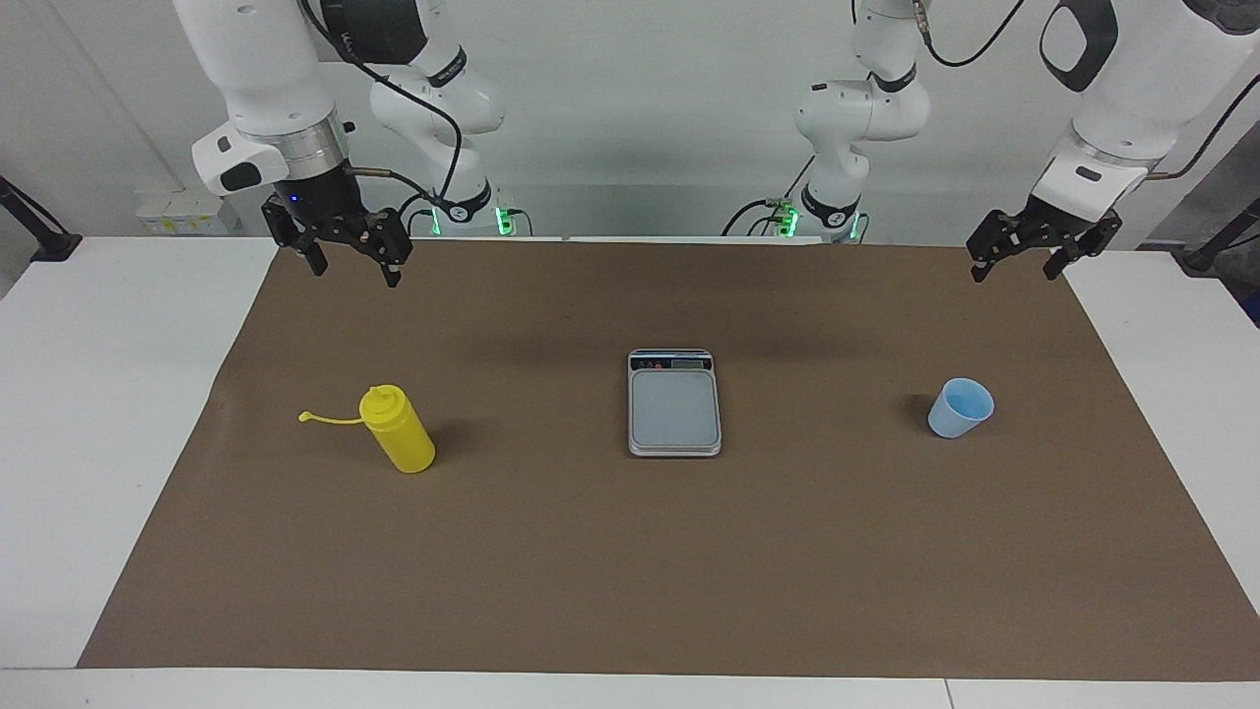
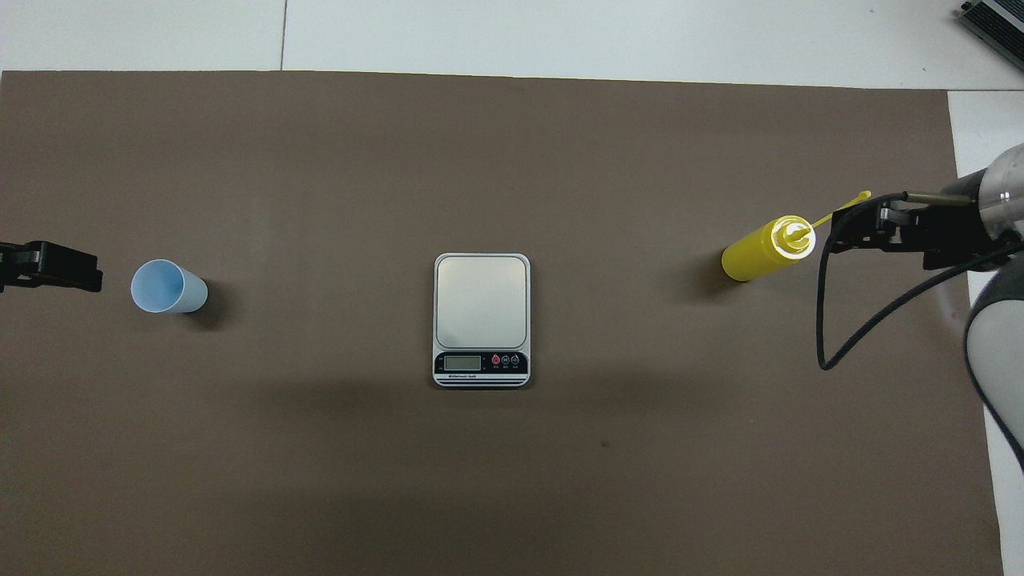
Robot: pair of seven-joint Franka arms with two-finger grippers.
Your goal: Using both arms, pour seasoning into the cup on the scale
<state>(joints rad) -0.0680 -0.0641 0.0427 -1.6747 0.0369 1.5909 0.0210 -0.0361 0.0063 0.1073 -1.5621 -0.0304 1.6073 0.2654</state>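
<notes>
1. Right arm's end effector (image 1: 352, 258): raised over the brown mat (image 1: 630, 571) about midway between its front and back edges, at the right arm's end of the desk (image 1: 89, 394). Fingers spread wide, nothing btwn them. In the overhead view it seems to overlap the bottle's cap strap, but the facing view shows it up in the air and well clear of it.
2. Yellow bottle (image 1: 399, 430): stands upright on the mat, toward the right arm's end. Domed cap on top; thin cap strap sticks out sideways toward the desk's edge. Not touched by either arm.
3. Scale (image 1: 674, 404): flat on the mat at mid desk, btwn bottle and cup, well apart from both. Dark display strip is at the end nearer the robots. Weighing plate bare. Display digits too small to read, maybe blank.
4. Cup (image 1: 960, 408): light-blue, upright, mouth up, on the mat toward the left arm's end. Roughly in line w/ scale and bottle across the desk. It sits off the scale.
5. Left arm's end effector (image 1: 1019, 258): raised over the mat's edge at the left arm's end. Fingers spread wide, holding nothing. Only its tip shows at the overhead view's edge, beside the cup but not touching.
</notes>
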